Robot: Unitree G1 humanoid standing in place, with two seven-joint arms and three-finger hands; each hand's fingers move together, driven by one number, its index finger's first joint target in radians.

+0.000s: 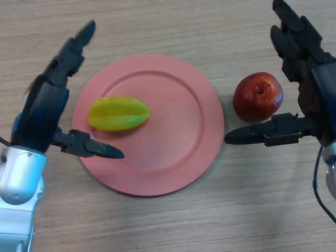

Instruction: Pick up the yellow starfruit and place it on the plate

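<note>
Black hands (44, 107), silver-grey forearm casings (21, 184)

Both hands spread wide, nothing held.
The left hand (44, 110) and right hand (310, 89) are held with fingers straight and thumbs turned inward.

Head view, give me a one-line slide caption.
Yellow starfruit rests on pink plate; both open hands, left and right, flank it.
</note>
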